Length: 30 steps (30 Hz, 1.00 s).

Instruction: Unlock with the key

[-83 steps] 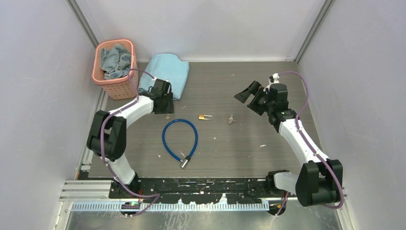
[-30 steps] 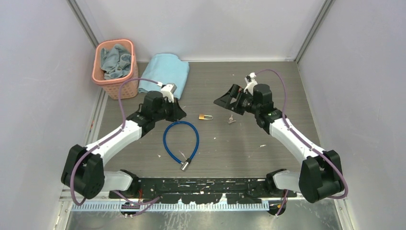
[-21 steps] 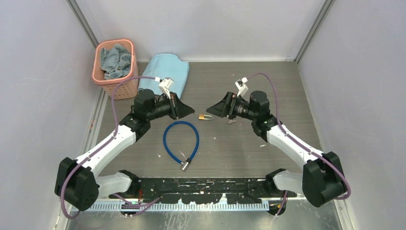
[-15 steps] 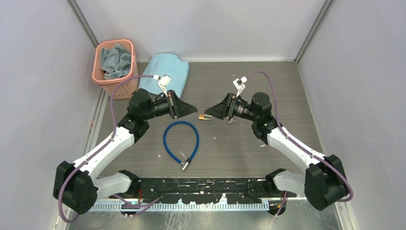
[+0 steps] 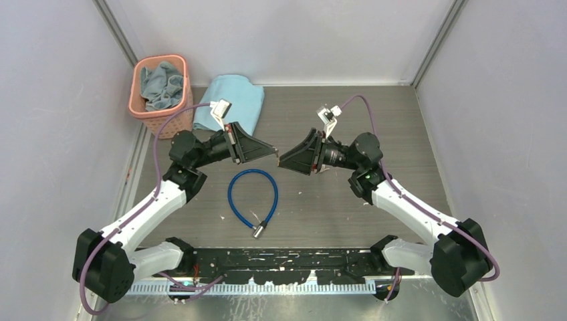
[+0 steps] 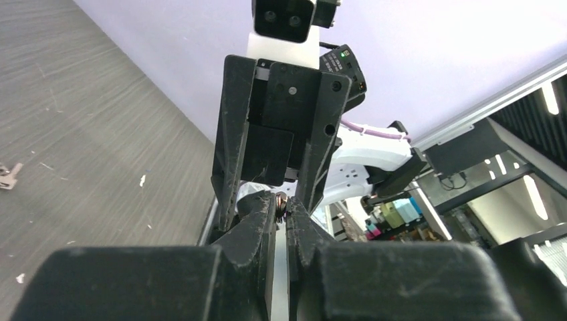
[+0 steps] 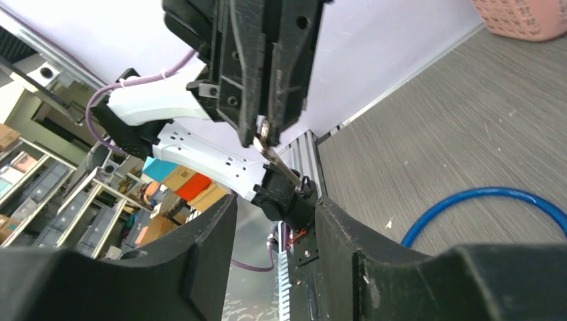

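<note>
A basket stands in the far left corner of the table, with a cloth bundled inside it. A folded towel lies just to the right of the basket, close to the far edge. A cable lies in a loop on the table, left of centre, its end toward the near edge. Behind the loop, above the middle of the table, the left gripper and the right gripper face each other almost tip to tip. The key sits between the left gripper's fingertips, pointing toward the right gripper. A second key lies flat on the table.
</note>
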Each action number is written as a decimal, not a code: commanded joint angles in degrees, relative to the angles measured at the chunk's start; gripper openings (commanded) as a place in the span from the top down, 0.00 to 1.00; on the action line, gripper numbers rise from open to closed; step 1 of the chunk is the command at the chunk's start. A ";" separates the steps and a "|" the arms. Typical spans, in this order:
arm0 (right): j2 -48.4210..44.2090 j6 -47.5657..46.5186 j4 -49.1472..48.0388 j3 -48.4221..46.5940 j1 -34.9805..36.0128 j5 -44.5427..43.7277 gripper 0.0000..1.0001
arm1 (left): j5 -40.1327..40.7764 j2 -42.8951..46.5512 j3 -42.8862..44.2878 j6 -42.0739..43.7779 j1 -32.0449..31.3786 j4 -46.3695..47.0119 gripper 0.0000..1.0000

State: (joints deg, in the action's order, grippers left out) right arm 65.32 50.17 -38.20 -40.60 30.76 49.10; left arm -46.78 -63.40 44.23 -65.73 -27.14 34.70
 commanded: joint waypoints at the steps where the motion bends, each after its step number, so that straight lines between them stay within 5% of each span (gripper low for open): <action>1: -1.24 0.08 -5.45 -4.40 1.63 1.26 0.45 | -1.08 1.10 -0.60 -5.72 -0.29 7.63 1.00; 12: 0.31 0.43 -6.54 -6.48 3.60 1.55 0.37 | -0.55 0.26 -2.22 -8.44 -0.62 11.84 1.00; 30: -4.49 -2.73 -1.19 -5.18 3.65 -0.82 0.51 | 2.06 3.11 -2.52 -1.30 -0.65 2.15 1.00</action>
State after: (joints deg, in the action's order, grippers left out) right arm 63.22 48.23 -37.01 -44.62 34.02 48.90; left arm -46.04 -62.15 41.85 -69.91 -27.73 38.85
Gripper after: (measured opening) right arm 0.513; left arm 0.052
